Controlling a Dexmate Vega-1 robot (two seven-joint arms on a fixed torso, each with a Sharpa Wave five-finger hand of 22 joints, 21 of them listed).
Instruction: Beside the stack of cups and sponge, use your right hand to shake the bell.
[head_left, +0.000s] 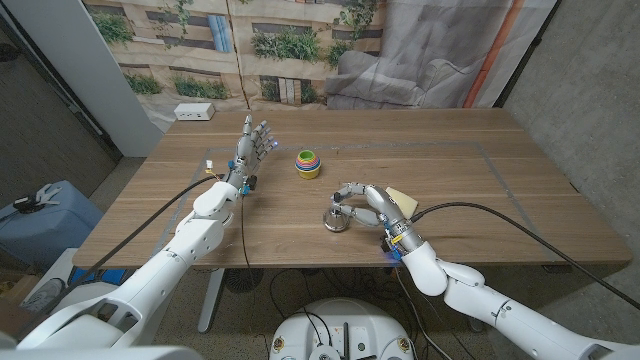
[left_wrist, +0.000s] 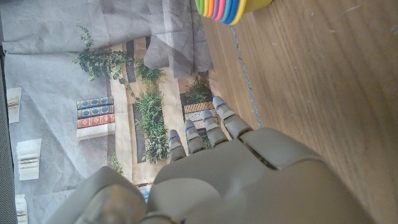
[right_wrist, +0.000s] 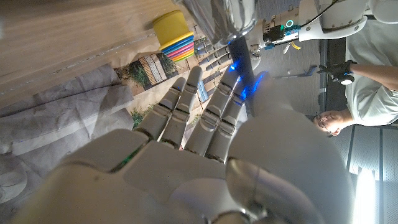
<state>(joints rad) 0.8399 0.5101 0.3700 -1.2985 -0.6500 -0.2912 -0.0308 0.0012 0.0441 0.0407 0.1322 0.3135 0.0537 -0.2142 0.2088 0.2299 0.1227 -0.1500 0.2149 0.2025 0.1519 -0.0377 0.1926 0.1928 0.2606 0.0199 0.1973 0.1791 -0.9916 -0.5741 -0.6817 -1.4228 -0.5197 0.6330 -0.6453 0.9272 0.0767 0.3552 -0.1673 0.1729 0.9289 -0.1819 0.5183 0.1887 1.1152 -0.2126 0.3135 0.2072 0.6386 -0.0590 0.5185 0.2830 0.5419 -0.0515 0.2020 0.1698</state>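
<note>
On the wooden table (head_left: 470, 170), the silver bell (head_left: 337, 219) stands in the middle area, a little toward the robot from the stack of cups (head_left: 308, 163). The stack is colourful, with a yellow cup outside and rainbow rims on top. A pale yellow sponge (head_left: 403, 200) lies just behind the right hand (head_left: 368, 204), near the bell.

The right hand reaches to the bell from the robot's right side. Its fingers (head_left: 345, 190) curve over the top of the bell, and they seem to touch the handle, but from the head view it is not sure whether the hand really grasps it. In the right wrist view the fingers (right_wrist: 186, 102) look rather straight and spread, pointing toward the shiny bell (right_wrist: 224, 15) and the stack of cups (right_wrist: 174, 34), so I cannot tell if the hand is closed on the bell.

The left hand (head_left: 252, 147) is well apart from the bell, to the left of the stack of cups. It stands upright with the fingers apart and it holds nothing. In the left wrist view, the left hand (left_wrist: 236, 174) shows above the wood, with the stack of cups (left_wrist: 227, 7) beyond its fingertips.

A person (right_wrist: 360, 81) in a light shirt shows in the right wrist view.
</note>
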